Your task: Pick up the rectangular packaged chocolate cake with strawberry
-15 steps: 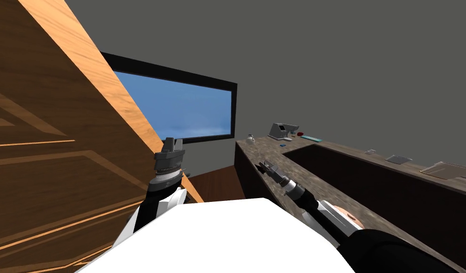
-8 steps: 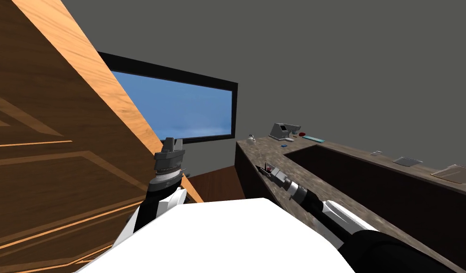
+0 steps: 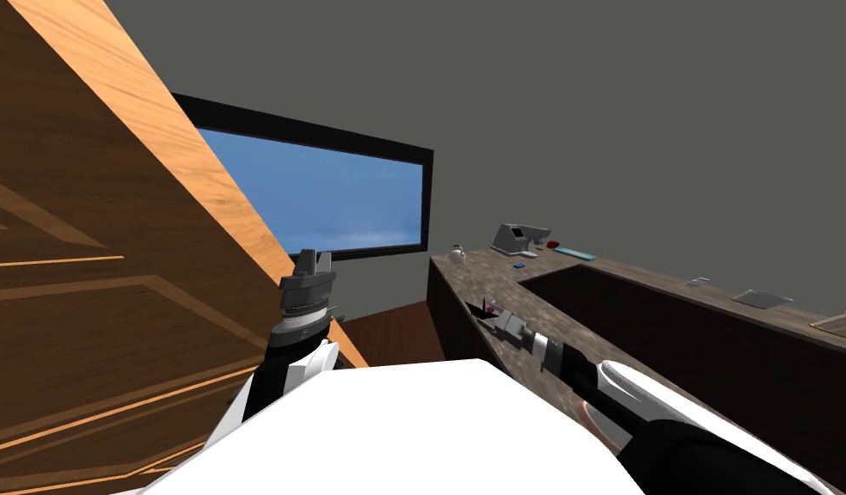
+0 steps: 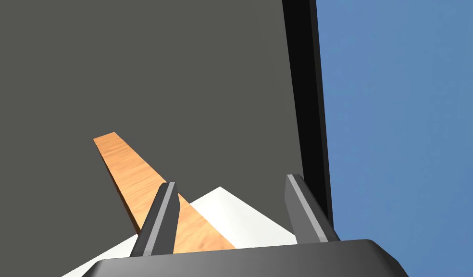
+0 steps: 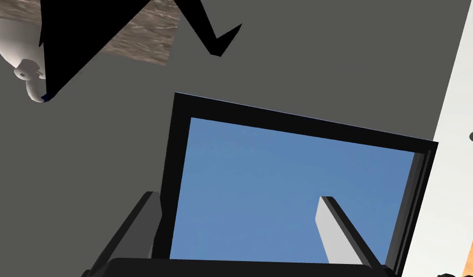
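Head view: right tool [image 3: 479, 307], spread wide, sits just over the small dark red-dotted cake pack [image 3: 492, 308] on the counter [image 3: 468, 271], aimed past it; closing now would likely miss or shove it away.

To our left rises a big brown wooden panelled front [image 3: 86, 284] with a lighter orange edge. Beyond it, a plain dark grey wall [image 3: 636, 112] holds a wide black-framed window [image 3: 327, 202] showing even blue sky. Under the window lies a strip of reddish-brown wooden floor [image 3: 395, 337]. To our right, a long brown speckled worktop [image 3: 473, 273] runs towards the wall and turns along it, over dark brown fronts [image 3: 688, 344]. At its far corner stand a small white kettle [image 3: 457, 252] and a grey boxy machine [image 3: 518, 238]. The light is flat and even.
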